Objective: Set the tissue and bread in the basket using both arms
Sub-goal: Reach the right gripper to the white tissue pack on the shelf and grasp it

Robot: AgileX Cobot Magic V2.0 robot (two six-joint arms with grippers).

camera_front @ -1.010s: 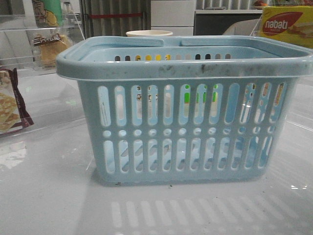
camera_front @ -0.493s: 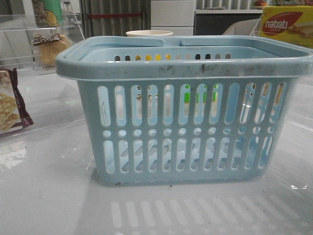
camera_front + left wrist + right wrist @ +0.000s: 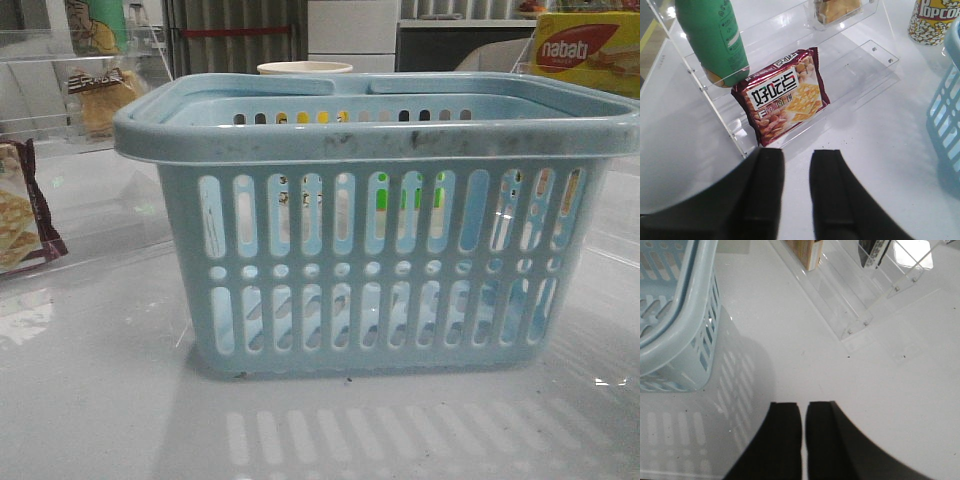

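The light-blue basket (image 3: 375, 260) stands in the middle of the front view. It also shows in the left wrist view (image 3: 947, 110) and the right wrist view (image 3: 675, 315). The bread (image 3: 100, 100), golden-brown in clear wrap with a dark band, sits on a clear shelf at the far left; it also shows, cut off, in the left wrist view (image 3: 837, 7). I cannot make out the tissue. My left gripper (image 3: 797, 152) is open and empty above the table, short of a cracker packet. My right gripper (image 3: 803, 404) is shut and empty beside the basket. Neither gripper shows in the front view.
A dark-red cracker packet (image 3: 782, 97) leans in a clear acrylic stand (image 3: 860, 60), with a green bottle (image 3: 715, 35) above it. A popcorn cup (image 3: 932, 20) stands behind the basket. Another acrylic stand (image 3: 850, 295) holds a box (image 3: 805, 250) and a dark, cut-off item (image 3: 874, 251). A yellow Nabati box (image 3: 585, 50) sits far right.
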